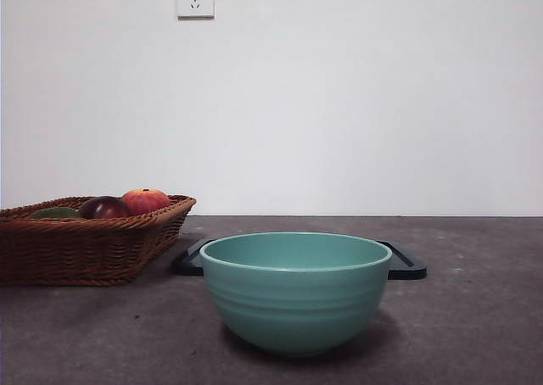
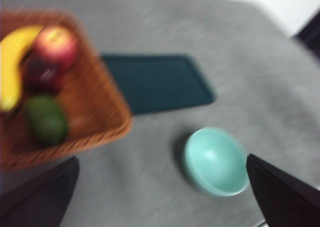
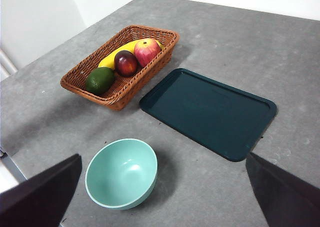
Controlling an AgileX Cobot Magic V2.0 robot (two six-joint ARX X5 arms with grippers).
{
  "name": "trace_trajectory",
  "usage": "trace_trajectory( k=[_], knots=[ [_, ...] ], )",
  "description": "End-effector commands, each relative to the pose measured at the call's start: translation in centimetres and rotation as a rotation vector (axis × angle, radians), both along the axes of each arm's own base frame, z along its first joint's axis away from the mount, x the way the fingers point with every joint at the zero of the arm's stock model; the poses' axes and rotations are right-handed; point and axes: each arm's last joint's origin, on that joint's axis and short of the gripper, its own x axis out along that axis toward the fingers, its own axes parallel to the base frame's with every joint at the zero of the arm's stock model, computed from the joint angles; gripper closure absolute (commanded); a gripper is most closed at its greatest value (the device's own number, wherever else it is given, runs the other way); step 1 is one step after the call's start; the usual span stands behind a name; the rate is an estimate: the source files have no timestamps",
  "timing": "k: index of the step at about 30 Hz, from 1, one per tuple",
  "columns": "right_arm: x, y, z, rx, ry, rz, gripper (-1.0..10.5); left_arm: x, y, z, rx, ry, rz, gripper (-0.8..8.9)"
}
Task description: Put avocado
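While the avocado [image 3: 99, 80] sits in the basket [image 3: 75, 82] at its 7 o'clock end, both grippers hang high, spread, empty. Pre-reach step; next: left gripper [image 2: 160, 187] descends on it.

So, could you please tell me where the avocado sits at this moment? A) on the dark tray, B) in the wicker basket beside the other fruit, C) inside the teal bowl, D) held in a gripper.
B: the right wrist view shows the avocado lying in the wicker basket next to the dark purple-red fruit, while the teal bowl and dark tray hold nothing and neither gripper holds anything.
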Motion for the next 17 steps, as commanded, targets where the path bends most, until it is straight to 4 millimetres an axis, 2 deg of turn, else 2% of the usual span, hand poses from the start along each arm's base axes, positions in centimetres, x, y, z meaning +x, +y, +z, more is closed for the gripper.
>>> trace_trajectory(
  k=[1,9,17],
  knots=[
    [0.0,0.0,0.5,-0.001,-0.029,0.005,4.2,1.4,-0.1,0.6,0.024,0.085,0.058,2.2],
    [0.0,0.0,0.5,-0.001,-0.029,0.004,4.2,7.0,-0.8,0.9,0.116,0.279,0.14,2.21],
    [0.0,0.0,0.5,0.0,-0.033,0.005,4.2,13.7,-1.8,-1.0,0.191,0.455,0.156,2.21]
  ],
)
